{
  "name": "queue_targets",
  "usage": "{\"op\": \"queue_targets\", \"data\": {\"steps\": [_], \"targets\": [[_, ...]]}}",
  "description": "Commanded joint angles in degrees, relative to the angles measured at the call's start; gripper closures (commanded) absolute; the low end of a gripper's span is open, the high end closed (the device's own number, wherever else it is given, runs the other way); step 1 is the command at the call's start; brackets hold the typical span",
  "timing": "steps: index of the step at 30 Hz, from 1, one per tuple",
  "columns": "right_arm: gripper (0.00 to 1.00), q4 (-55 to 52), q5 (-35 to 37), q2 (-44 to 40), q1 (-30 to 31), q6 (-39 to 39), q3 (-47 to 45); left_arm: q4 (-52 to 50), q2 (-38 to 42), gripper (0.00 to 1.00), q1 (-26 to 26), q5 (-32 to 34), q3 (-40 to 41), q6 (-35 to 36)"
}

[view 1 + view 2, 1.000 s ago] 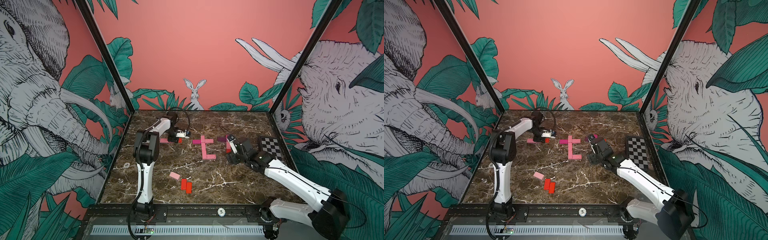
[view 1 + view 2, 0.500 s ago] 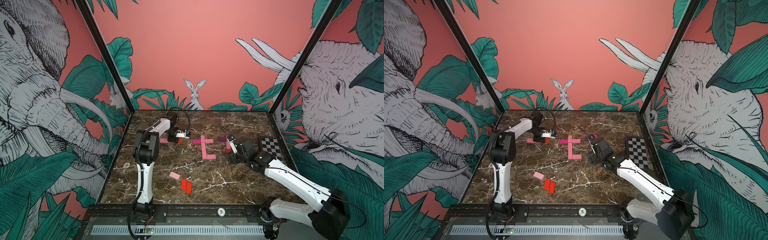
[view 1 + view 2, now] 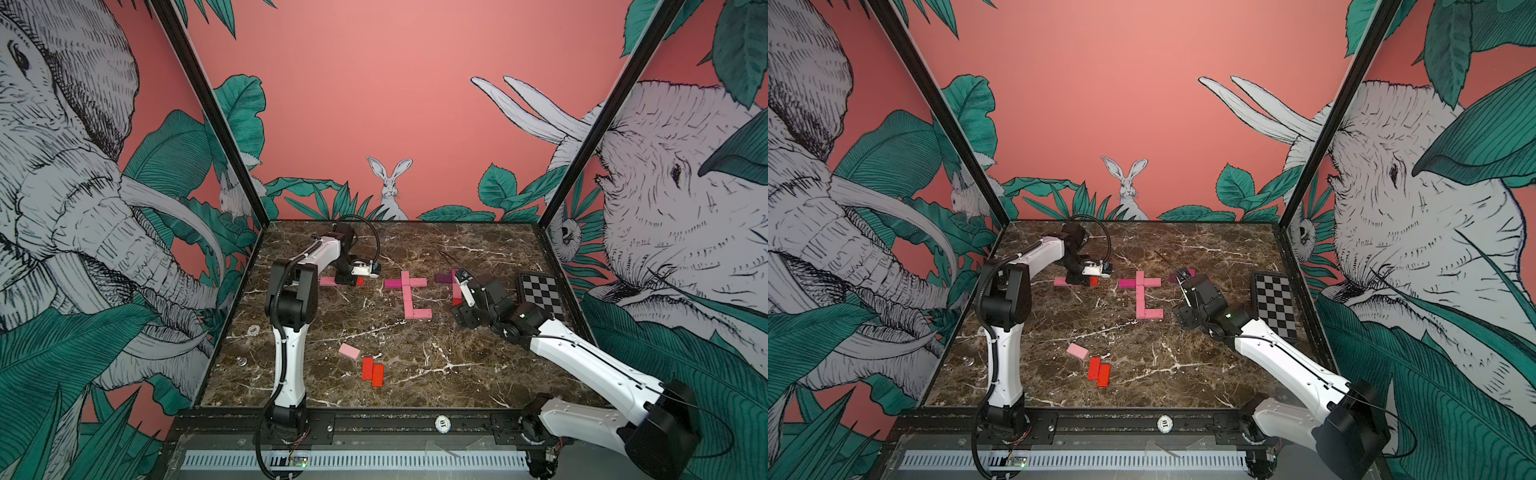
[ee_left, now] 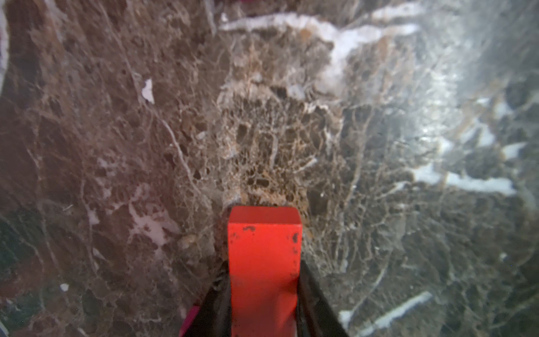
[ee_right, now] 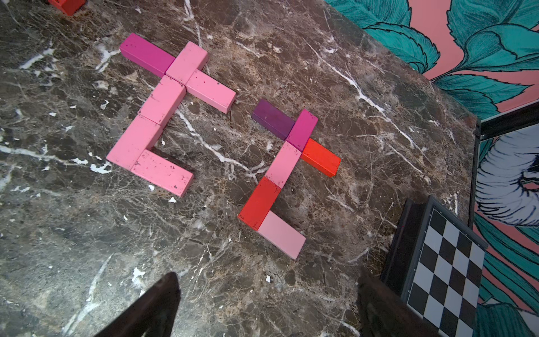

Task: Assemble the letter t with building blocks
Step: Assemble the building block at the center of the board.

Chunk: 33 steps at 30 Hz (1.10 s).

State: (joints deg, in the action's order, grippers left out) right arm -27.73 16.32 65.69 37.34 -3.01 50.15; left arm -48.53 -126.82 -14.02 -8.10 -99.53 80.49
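Note:
My left gripper (image 4: pixel 264 271) is shut on a red block (image 4: pixel 264 256), which sticks out from between the fingers close over the marble at the far left (image 3: pixel 360 281). A pink block (image 3: pixel 328 281) lies just beside it. In the middle lies a finished t of pink and magenta blocks (image 3: pixel 409 295) (image 5: pixel 162 102). To its right lies a second t of purple, magenta, pink and red blocks (image 5: pixel 284 163), partly hidden behind my right arm in both top views. My right gripper (image 5: pixel 265 294) hangs open and empty, just on the near side of that second t.
A pale pink block (image 3: pixel 349 351) and two red blocks (image 3: pixel 372 371) lie loose near the front centre. A black-and-white checkerboard plate (image 3: pixel 540 293) (image 5: pixel 446 268) lies by the right wall, close to my right gripper. Walls enclose the marble table (image 3: pixel 415 374).

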Motion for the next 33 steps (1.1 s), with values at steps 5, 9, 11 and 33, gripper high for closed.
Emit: {"op": "queue_targets", "data": {"steps": [5,9,11,33], "targets": [[0.07,0.5,1.0,-1.5,-0.3,-0.5,-0.7,-5.8,0.1,0.69,0.5,1.2,2.9,2.0],[0.07,0.6,1.0,-1.6,-0.3,-0.3,-0.7,-5.6,-0.1,0.61,0.6,1.4,2.8,2.0],[0.07,0.7,1.0,-1.5,-0.3,-0.4,-0.7,-5.5,-0.2,0.54,0.6,1.6,2.8,2.0],[0.07,0.9,0.9,-1.7,-0.2,-0.3,-0.9,2.5,-0.4,0.37,0.5,1.5,3.2,-4.1]]}}
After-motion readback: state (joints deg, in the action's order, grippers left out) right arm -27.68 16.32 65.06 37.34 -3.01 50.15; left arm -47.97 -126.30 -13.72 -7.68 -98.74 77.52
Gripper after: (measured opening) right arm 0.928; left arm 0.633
